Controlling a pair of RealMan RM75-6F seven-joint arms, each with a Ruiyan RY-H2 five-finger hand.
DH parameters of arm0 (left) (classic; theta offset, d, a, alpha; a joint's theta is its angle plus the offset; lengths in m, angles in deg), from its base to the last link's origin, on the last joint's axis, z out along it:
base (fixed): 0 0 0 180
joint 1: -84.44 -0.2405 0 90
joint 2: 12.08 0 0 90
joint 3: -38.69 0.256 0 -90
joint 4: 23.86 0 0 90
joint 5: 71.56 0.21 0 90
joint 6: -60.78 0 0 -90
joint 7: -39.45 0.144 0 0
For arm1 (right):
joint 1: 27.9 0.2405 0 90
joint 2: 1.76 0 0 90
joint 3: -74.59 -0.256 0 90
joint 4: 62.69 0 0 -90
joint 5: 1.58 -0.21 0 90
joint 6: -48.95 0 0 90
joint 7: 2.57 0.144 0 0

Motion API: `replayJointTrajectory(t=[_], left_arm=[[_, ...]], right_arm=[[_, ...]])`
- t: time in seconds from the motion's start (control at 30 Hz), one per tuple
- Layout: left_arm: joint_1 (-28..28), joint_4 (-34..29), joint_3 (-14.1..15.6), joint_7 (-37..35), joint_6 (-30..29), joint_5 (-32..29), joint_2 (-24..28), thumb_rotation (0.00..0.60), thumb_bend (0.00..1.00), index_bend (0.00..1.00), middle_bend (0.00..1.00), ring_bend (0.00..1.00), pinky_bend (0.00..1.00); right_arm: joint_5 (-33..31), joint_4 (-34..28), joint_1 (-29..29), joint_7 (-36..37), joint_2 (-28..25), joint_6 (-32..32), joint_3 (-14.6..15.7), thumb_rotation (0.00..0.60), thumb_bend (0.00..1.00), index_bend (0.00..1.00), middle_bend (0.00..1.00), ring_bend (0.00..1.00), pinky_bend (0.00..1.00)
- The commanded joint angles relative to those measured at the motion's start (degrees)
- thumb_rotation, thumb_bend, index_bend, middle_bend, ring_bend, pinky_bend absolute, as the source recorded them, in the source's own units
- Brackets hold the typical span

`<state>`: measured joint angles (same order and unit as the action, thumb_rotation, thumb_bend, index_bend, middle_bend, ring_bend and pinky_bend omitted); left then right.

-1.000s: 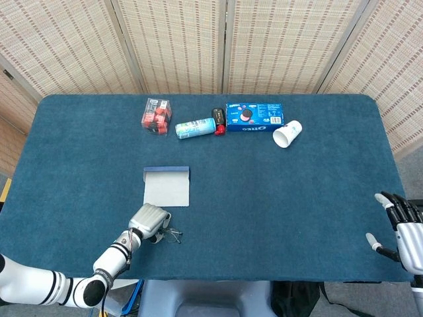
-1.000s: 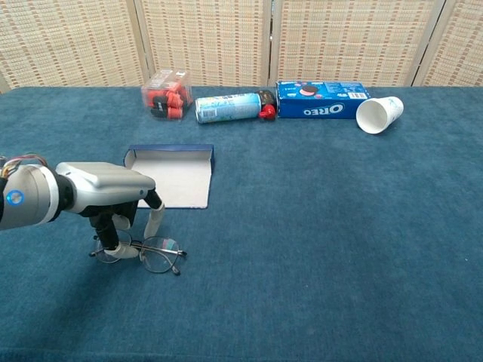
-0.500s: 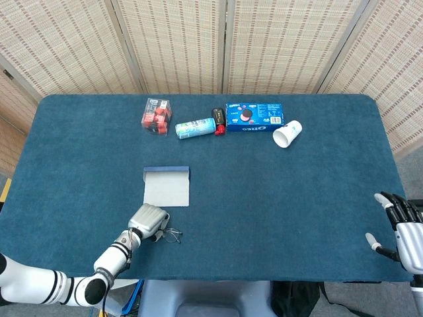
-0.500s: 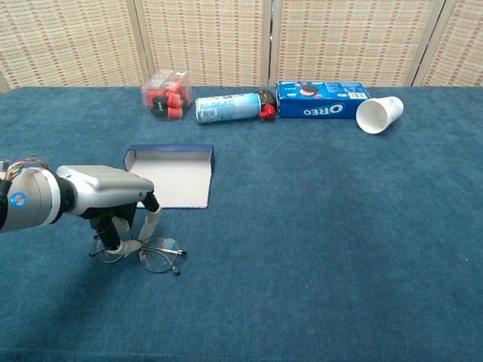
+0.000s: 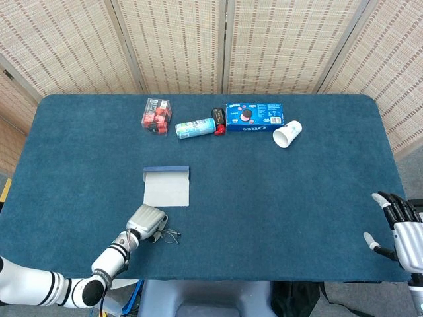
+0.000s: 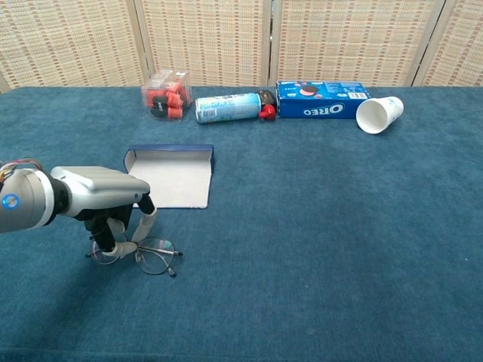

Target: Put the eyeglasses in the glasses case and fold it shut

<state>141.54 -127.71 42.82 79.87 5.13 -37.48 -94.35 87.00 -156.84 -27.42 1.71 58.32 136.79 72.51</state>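
In the head view, the left hand (image 5: 147, 221) sat low at the near-left of the blue cloth-covered bench (image 5: 297, 198), its silver back turned up and its fingers curled down onto the thin wire-framed eyeglasses (image 5: 170, 234), which lay on the cloth just beside it. The open blue-edged glasses case with a pale lining (image 5: 166, 186) lay flat a little farther back, apart from both. The right hand (image 5: 398, 228) rested at the near-right edge, holding nothing, fingers loosely spread. Along the far side stood a clear box of red items (image 5: 156, 115), a pale blue can on its side (image 5: 195, 128), a blue Oreo biscuit box (image 5: 254, 117) and a tipped white paper cup (image 5: 287, 134).

The chest view showed the grip better — the left hand's fingers (image 6: 115, 235) reached down and touched the bridge of the eyeglasses (image 6: 155, 256), though whether they actually pinched the frame could not be told (the spectacles lay flat on the cloth). The case (image 6: 172, 176) sat just behind, open.
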Motion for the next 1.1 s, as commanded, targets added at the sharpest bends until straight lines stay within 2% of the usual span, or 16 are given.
replayJointTrajectory(t=[0.03, 0.27, 0.6, 0.93, 1.1], left_arm=[[-0.22, -0.13, 0.02, -0.2, -0.15, 0.32, 0.3, 0.6, 0.44, 0.6, 1.0, 1.0, 1.0], [-1.01, -1.62, -0.54, -1.33, -1.12, 1.97, 2.17, 0.6, 0.46, 0.62, 1.0, 1.0, 1.0], [-1.11, -0.94, -3.97, -2.62, -2.98, 3.76, 3.39, 0.6, 0.46, 0.6, 1.0, 1.0, 1.0], [0.82, 5.77, -9.59, -3.85, -2.65, 1.48, -0.86, 0.6, 0.46, 0.6, 1.0, 1.0, 1.0], [2.01, 9.6, -11.04, -3.18, -2.0, -0.63, -3.65, 0.6, 0.46, 0.6, 1.0, 1.0, 1.0]], right_arm=[[0.06, -0.04, 0.04, -0.08, 0.0, -0.01, 0.0, 0.6, 0.25, 0.1, 0.11, 0.08, 0.11], [0.31, -0.14, 0.12, -0.08, -0.05, 0.05, 0.0, 0.6, 0.25, 0.1, 0.11, 0.08, 0.11], [0.52, 0.3, 0.39, 0.3, 0.11, -0.24, 0.05, 0.6, 0.25, 0.1, 0.11, 0.08, 0.11], [0.36, 0.71, 0.29, 0.72, 0.24, -0.26, 0.17, 0.6, 0.25, 0.1, 0.11, 0.08, 0.11], [0.33, 0.88, 0.03, 0.96, 0.24, 0.14, 0.21, 0.6, 0.25, 0.1, 0.11, 0.08, 0.11]])
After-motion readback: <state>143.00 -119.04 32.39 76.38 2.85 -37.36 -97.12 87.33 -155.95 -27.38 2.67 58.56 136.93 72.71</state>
